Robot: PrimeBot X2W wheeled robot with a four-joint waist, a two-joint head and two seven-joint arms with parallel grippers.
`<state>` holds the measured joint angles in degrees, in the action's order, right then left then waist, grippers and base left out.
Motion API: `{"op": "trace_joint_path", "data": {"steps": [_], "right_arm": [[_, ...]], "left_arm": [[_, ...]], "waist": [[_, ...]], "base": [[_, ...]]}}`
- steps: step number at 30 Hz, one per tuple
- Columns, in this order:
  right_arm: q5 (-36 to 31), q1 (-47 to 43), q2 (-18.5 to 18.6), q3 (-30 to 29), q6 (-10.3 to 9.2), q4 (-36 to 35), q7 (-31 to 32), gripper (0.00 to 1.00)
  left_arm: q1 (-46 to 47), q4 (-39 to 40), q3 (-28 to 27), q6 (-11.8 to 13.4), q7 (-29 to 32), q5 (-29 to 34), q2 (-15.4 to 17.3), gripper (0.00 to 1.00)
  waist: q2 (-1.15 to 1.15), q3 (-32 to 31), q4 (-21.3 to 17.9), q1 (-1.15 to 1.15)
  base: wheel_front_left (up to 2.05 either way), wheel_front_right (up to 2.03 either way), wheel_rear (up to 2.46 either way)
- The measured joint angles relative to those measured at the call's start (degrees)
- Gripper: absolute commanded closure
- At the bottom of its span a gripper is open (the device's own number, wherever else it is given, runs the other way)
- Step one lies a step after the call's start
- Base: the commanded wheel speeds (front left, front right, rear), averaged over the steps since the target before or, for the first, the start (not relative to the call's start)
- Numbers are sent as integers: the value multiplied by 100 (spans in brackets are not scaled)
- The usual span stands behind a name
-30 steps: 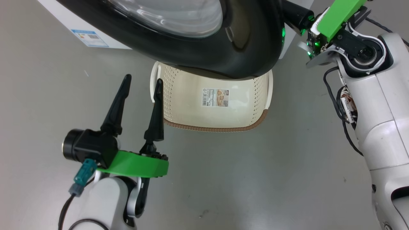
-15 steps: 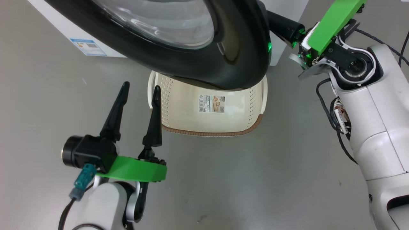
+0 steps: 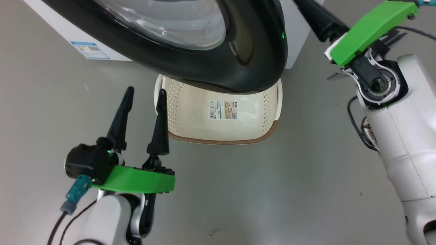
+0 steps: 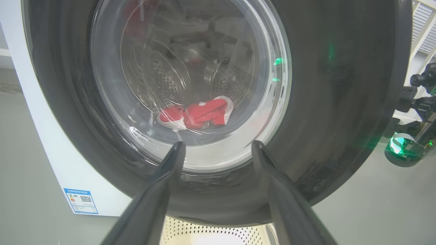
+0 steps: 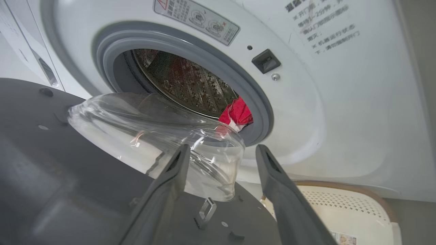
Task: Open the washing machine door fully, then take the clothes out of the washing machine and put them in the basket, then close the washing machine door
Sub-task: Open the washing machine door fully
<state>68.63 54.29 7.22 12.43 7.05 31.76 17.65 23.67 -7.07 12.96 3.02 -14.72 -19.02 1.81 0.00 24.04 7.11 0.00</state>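
The washing machine door (image 3: 204, 64) stands partly open, its black rim hanging over the basket (image 3: 221, 136) on the floor. My right gripper (image 5: 222, 149) is open between the door's grey inner face (image 5: 51, 170) and the washing machine (image 5: 323, 102), holding nothing. Red clothes (image 5: 236, 114) lie in the steel drum behind the grey ring. My left gripper (image 3: 145, 91) is open and empty beside the basket's left handle, facing the door's outer glass (image 4: 190, 85). The clothes (image 4: 197, 114) show through that glass. The basket is empty, with a paper label stuck to it.
The washing machine's white body (image 3: 68, 34), with a small blue label (image 3: 86, 49), stands at the upper left. My right arm's white forearm (image 3: 402, 136) and green bracket (image 3: 368, 30) take up the right side. Grey floor (image 3: 255, 197) lies in front of the basket.
My right gripper has opened and come away from the door's edge, moving to the right. The door swung a little further open. The left arm barely moved.
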Motion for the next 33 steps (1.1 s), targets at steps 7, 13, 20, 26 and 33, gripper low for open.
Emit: {"op": "trace_joint_path", "data": {"steps": [7, 13, 20, 26, 33], "right_arm": [[-1062, -346, 260, 178, 0, -220, -1415, 0], [-2247, -632, 319, 261, 1, -246, -2475, 0], [-4287, -1029, 178, -335, 5, -321, -3178, 0], [-5387, -1686, -203, -826, 9, -1066, -3229, 0], [-5656, -2408, -346, -1210, 9, -2104, -3230, 0]], "left_arm": [[-3, 134, -132, -2, 0, -56, 1, 0], [-29, 132, -225, -10, 0, 63, 1, 0], [-94, 147, -298, -19, 0, 274, 1, 0], [-122, 294, -350, -104, 0, 442, 3, 0], [-126, 488, -355, -105, 0, 504, 3, 0]], "waist": [[0, -34, -25, 0], [0, -94, -123, 0], [0, -132, -258, 0], [0, -94, -350, 0], [0, -41, -402, 0]], "base": [[0, 0, 0], [0, 0, 0], [0, 0, 0], [0, 0, 0], [0, 0, 0]]}}
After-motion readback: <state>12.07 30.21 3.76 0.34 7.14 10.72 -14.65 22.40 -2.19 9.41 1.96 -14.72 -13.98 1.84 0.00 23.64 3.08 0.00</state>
